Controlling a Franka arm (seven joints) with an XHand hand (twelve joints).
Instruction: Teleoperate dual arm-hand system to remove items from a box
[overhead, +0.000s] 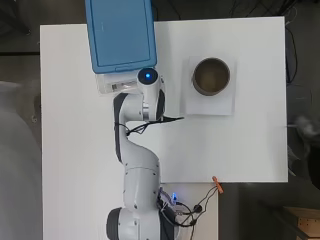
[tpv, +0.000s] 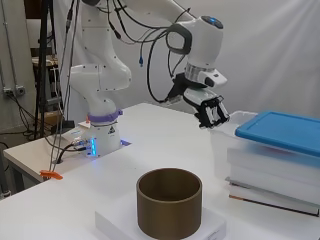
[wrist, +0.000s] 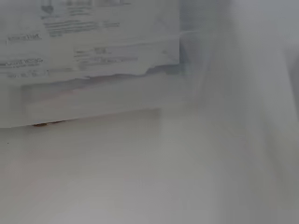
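Box (tpv: 235, 145), clear plastic, at the far left edge of the counter (overhead: 250, 145) as the overhead view shows it; its far end runs off the counter's edge. A blue lid (overhead: 121, 34) sits on it, shifted toward the far side, leaving the near end of the box uncovered. A printed label (overhead: 116, 86) shows on that near end. In the side view, pale flat items show stacked inside through the clear wall; what they are cannot be told.

Hand (tpv: 212, 112), black and white, just above the uncovered near rim of the box, pointing downward. Fingers (tpv: 220, 114) curled inward, bunched close, holding nothing visible. Not touching the lid, as far as the side view shows.

Wrist view: pale box wall and the label (wrist: 88, 42) seen close; a small orange spot below the label, too blurred to name.

Cylinder (overhead: 211, 76), brown, open-topped, upright, on a white square slab (overhead: 210, 105) toward the far right part of the counter, well apart from the box.

Clip (overhead: 217, 184), orange, at the near edge of the counter, beside the cables by the arm's base.
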